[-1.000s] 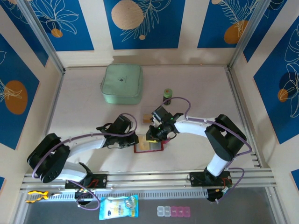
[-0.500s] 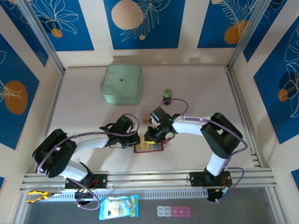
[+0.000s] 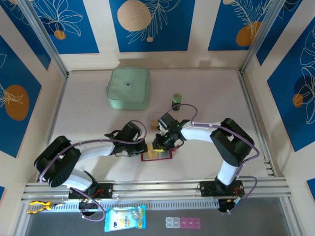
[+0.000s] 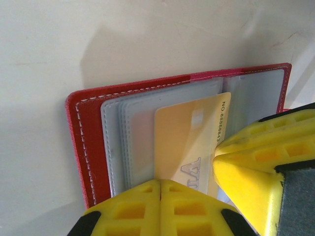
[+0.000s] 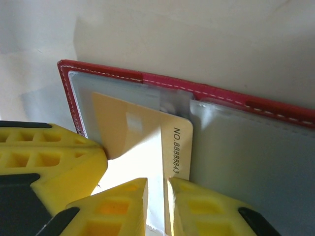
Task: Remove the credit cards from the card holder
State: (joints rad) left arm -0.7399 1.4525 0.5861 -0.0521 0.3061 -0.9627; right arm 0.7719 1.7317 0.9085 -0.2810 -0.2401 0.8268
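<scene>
The left gripper [image 4: 160, 189] has just pressed its jaws together, seemingly pinning the open red leather-like card holder [image 4: 83, 142] to the table (a handy anchor). The orange-tan plastic credit card [image 5: 133, 132], partly out of its clear pocket, is between the right gripper's still-parted jaws, ready for gripping.

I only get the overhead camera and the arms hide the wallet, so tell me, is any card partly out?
Observer: Yes. An orange card sticks partway out of its clear pocket, numbered end exposed.
Operator: Does the right gripper have it?
Observer: The right gripper is still part open around the card's numbered end.
Operator: And the left?
Observer: The left gripper is shut, tips resting on the open wallet.
</scene>
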